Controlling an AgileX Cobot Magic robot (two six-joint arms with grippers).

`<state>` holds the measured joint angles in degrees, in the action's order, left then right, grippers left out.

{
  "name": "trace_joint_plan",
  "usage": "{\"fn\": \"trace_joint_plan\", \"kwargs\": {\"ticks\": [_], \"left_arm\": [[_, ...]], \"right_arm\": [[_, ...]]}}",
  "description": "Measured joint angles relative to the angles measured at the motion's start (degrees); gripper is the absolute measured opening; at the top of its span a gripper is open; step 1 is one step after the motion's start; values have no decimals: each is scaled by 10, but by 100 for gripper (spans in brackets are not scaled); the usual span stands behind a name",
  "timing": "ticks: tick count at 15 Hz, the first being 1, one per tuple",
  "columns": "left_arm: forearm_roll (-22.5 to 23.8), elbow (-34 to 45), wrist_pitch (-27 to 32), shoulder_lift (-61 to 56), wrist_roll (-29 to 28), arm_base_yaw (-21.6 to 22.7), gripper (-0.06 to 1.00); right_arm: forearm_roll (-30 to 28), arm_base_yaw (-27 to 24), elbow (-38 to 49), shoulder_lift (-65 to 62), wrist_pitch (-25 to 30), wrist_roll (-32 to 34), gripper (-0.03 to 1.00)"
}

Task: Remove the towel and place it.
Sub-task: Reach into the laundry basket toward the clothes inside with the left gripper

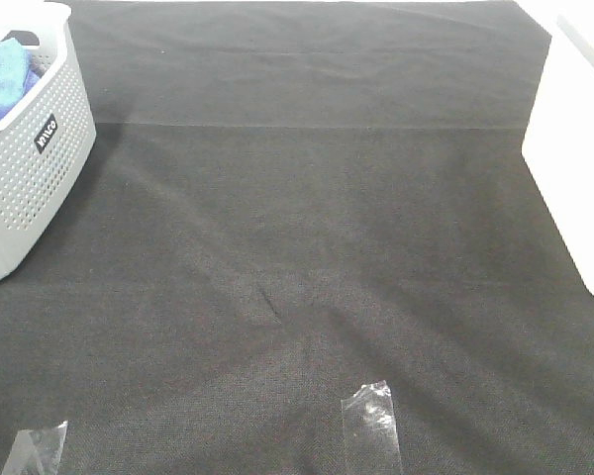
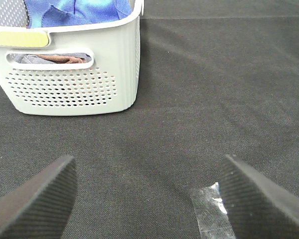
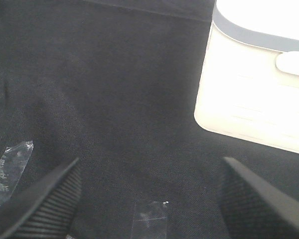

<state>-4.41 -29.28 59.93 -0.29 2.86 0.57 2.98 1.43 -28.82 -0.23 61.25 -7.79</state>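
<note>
The blue towel point(image 1: 4, 77) lies bunched inside the grey perforated basket point(image 1: 25, 188) at the far left of the table; the left wrist view shows the towel point(image 2: 84, 11) over the basket's rim point(image 2: 84, 30), with a brownish cloth behind the handle slot. My left gripper point(image 2: 148, 204) is open above the black cloth, a short way in front of the basket, holding nothing. Over the black cloth on the right side my right gripper point(image 3: 149, 201) is also open and empty. Neither gripper shows in the exterior high view.
A white container point(image 1: 574, 148) stands at the right edge, also seen from the right wrist as a white container point(image 3: 254, 94). Strips of clear tape point(image 1: 373, 421) lie on the black table cloth point(image 1: 307, 247) near the front, with another tape strip point(image 1: 35, 450) at the front left.
</note>
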Motion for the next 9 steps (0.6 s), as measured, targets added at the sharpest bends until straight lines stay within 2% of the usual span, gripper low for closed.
{"fn": "trace_joint_plan", "kwargs": {"ticks": [9], "left_arm": [[0, 0, 0, 0, 0, 0, 75]], "right_arm": [[0, 0, 0, 0, 0, 0, 75]]}}
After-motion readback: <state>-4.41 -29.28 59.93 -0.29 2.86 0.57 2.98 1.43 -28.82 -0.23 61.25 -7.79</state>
